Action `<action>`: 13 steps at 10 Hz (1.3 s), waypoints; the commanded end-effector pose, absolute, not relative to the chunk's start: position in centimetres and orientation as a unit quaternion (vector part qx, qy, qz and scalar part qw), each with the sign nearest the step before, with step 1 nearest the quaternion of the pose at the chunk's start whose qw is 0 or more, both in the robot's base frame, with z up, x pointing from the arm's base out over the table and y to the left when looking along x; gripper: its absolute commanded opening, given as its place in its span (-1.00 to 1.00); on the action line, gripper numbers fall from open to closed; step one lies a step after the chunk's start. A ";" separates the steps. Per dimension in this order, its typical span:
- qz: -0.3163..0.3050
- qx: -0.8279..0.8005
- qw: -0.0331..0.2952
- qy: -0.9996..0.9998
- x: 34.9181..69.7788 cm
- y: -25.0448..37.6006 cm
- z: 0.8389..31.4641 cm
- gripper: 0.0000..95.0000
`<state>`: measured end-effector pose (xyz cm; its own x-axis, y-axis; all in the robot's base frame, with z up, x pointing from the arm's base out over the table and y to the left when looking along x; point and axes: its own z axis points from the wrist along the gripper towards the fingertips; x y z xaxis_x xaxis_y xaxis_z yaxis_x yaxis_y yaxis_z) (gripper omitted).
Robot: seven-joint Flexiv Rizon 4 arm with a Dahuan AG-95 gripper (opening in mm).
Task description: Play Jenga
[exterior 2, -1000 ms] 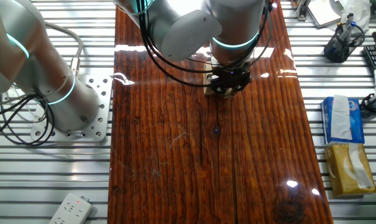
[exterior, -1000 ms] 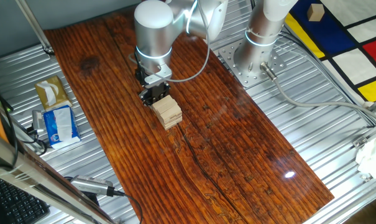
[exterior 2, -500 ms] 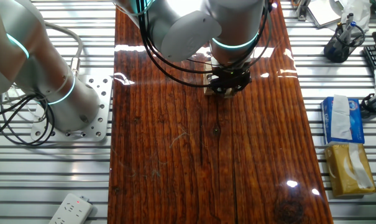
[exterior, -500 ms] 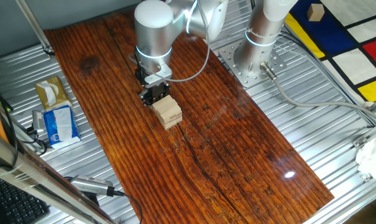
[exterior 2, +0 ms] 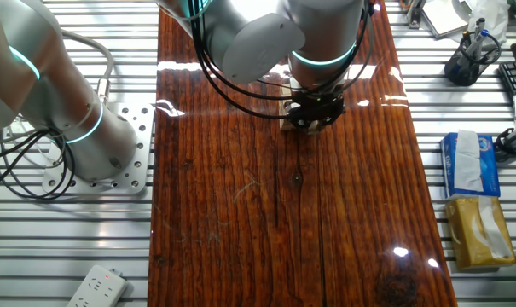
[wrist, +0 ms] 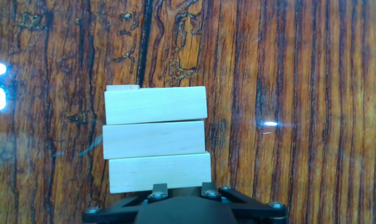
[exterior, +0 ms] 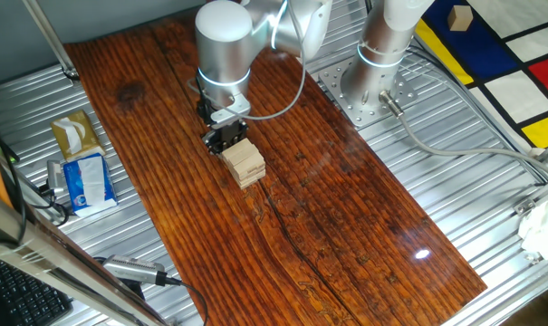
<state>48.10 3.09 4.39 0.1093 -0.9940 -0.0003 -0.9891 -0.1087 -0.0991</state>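
Standing mid-board on the wooden table [exterior: 346, 217], the Jenga tower [exterior: 244, 163] has the gripper [exterior: 225, 139] pressed close against its far side, presumably lined up to work one block; finger state cannot be determined.

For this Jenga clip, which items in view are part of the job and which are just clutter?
Part of the job:
Jenga tower
gripper, right at the tower

Just lying about:
blue-and-white tissue packet
tan tissue box
wooden cube
power strip
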 end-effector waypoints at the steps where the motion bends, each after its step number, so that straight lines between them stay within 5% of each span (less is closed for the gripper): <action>1: -0.033 -0.743 0.037 0.667 48.1 3.1 4.3 -0.60; 6: -0.033 -0.743 0.036 0.668 48.1 3.1 4.3 -0.60; 7: -0.033 -0.742 0.036 0.669 48.1 3.1 4.3 -1.00; 13: -0.034 -0.739 0.035 0.672 48.1 3.1 4.3 -1.00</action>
